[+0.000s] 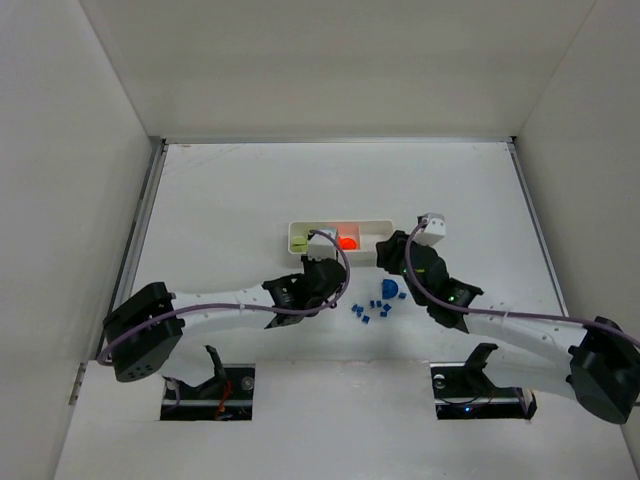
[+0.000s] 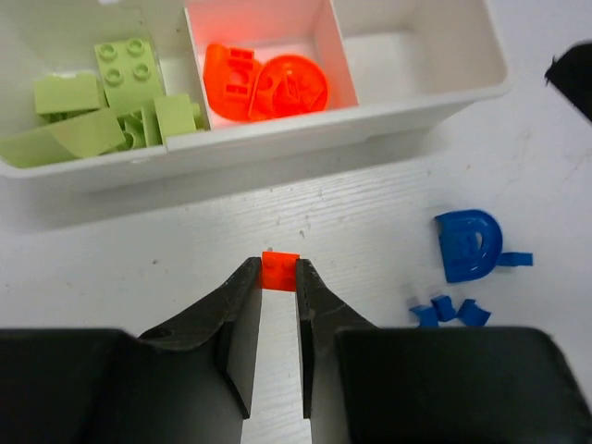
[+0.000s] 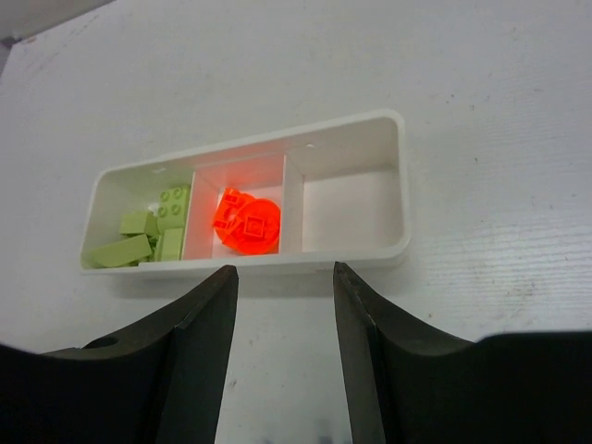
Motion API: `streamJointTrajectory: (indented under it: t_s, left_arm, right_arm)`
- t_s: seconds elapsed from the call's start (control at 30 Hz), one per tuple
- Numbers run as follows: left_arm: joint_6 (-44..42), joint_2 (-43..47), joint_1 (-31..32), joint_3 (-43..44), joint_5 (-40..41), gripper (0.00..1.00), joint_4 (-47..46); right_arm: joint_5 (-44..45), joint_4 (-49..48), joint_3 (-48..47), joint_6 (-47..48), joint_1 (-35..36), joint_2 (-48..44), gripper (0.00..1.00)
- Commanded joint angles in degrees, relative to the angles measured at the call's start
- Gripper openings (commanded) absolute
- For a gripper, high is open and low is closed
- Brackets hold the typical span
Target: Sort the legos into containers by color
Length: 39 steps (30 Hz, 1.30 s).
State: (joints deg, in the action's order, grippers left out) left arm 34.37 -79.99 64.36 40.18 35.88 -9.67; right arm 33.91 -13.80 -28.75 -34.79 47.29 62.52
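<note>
My left gripper [image 2: 278, 270] is shut on a small orange lego [image 2: 280, 270], pinched at the fingertips just in front of the white tray [image 2: 277, 141]. The tray's left compartment holds lime green legos [image 2: 111, 102], its middle one orange legos [image 2: 268, 83], and its right one is bare. Blue legos [image 2: 467, 245] lie on the table to the right, with smaller blue bits [image 2: 449, 311] near them. My right gripper [image 3: 282, 277] stands open in front of the tray [image 3: 388, 250], nothing between its fingers. In the top view both grippers sit near the tray [image 1: 300, 228], with blue legos [image 1: 375, 308] between them.
White walls enclose the table on three sides. The right arm's dark body [image 2: 575, 79] shows at the edge of the left wrist view.
</note>
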Motion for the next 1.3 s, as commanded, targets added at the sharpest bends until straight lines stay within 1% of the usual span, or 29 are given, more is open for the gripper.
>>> streamJointTrajectory:
  t_s: [0.0, 0.17, 0.23, 0.33, 0.4, 0.47, 0.57, 0.67, 0.77, 0.9, 1.0, 1.13, 1.27]
  left_arm:
    - [-0.62, 1.94, -2.87, 3.66, -1.94, 0.13, 1.67]
    - [-1.85, -2.62, -9.19, 9.64, -7.13, 0.13, 1.85]
    - [-2.46, -5.34, -11.31, 12.45, -9.24, 0.14, 1.59]
    - [-3.43, -9.21, -13.16, 16.41, -10.48, 0.17, 1.67]
    - [-4.31, -11.67, -13.78, 18.52, -10.22, 0.21, 1.85]
    - [-5.27, -14.05, -14.30, 20.10, -10.13, 0.28, 1.76]
    - [-5.89, -15.81, -14.05, 21.07, -9.95, 0.37, 1.94]
    - [-5.89, -14.77, -12.64, 19.68, -8.90, 0.42, 1.32]
    - [-6.16, -12.05, -10.45, 17.13, -7.58, 0.43, 1.15]
    - [-5.63, -6.86, -6.84, 11.60, -5.56, 0.43, 1.15]
    - [-4.58, -3.17, -3.86, 6.86, -4.77, 0.43, 1.23]
    - [-0.10, 1.40, 0.63, -0.27, -3.28, 0.46, 0.27]
    - [4.55, 3.78, 4.84, -5.11, -0.82, 0.49, -0.35]
  right_arm:
    - [-0.42, -0.44, 1.15, -1.60, -0.31, -2.22, 0.52]
    - [-0.25, 1.75, 2.56, -3.09, -0.14, -3.81, 0.51]
    - [0.36, 3.51, 2.91, -3.97, -0.05, -4.07, 0.48]
    - [2.12, 7.37, 3.44, -5.90, 1.88, -4.34, 0.40]
    - [5.62, 11.84, 3.62, -8.70, 3.37, -4.25, 0.38]
    - [7.74, 16.51, 3.79, -12.65, 3.91, -4.16, 0.38]
    - [7.40, 20.82, 3.79, -16.01, 3.91, -3.20, 0.43]
    - [5.65, 22.76, 3.79, -17.42, 4.43, -1.88, 0.48]
    - [4.06, 22.24, 3.88, -18.12, 6.19, 0.14, 0.49]
    - [3.27, 21.28, 1.95, -17.34, 8.47, 4.88, 0.43]
    - [3.09, 21.10, 0.11, -16.81, 8.65, 8.74, 0.41]
    - [3.27, 20.48, -2.09, -16.81, 8.65, 13.67, 0.40]
    - [4.14, 20.48, -3.59, -16.98, 8.65, 16.75, 0.39]
